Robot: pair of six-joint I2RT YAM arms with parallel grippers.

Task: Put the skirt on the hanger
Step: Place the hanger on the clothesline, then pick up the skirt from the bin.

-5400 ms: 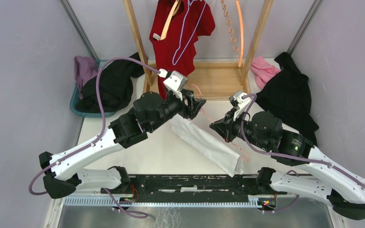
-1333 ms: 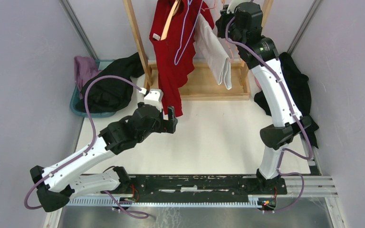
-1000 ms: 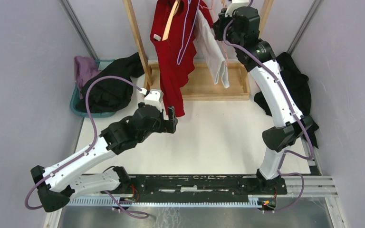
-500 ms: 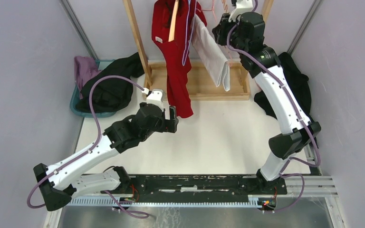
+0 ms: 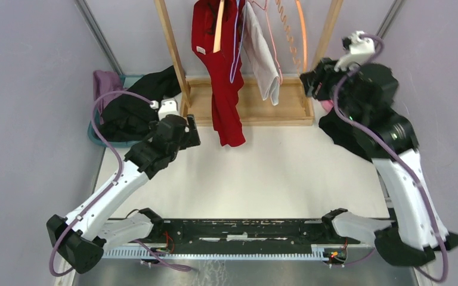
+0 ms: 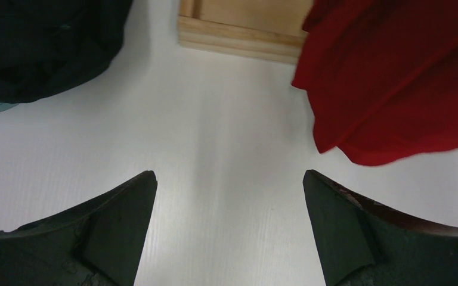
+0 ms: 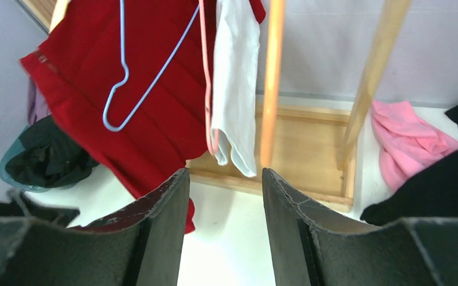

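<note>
Skirt (image 5: 262,56), white, hangs on the wooden rack (image 5: 328,30), at ten o'clock from the right gripper (image 5: 308,80), well apart. Right wrist: jaws spread, empty; the skirt on its pink hanger (image 7: 206,89) is at twelve o'clock. Left wrist: left gripper (image 6: 229,176) spread wide above the counter (image 6: 226,119).

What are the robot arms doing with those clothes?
They are hanging up clothes. The white skirt hangs on the pink hanger on the wooden rack, beside a red garment. The right hand is by the rack's right post, open and holding nothing. The left hand is open too, low over the table near the red garment's hem.
</note>
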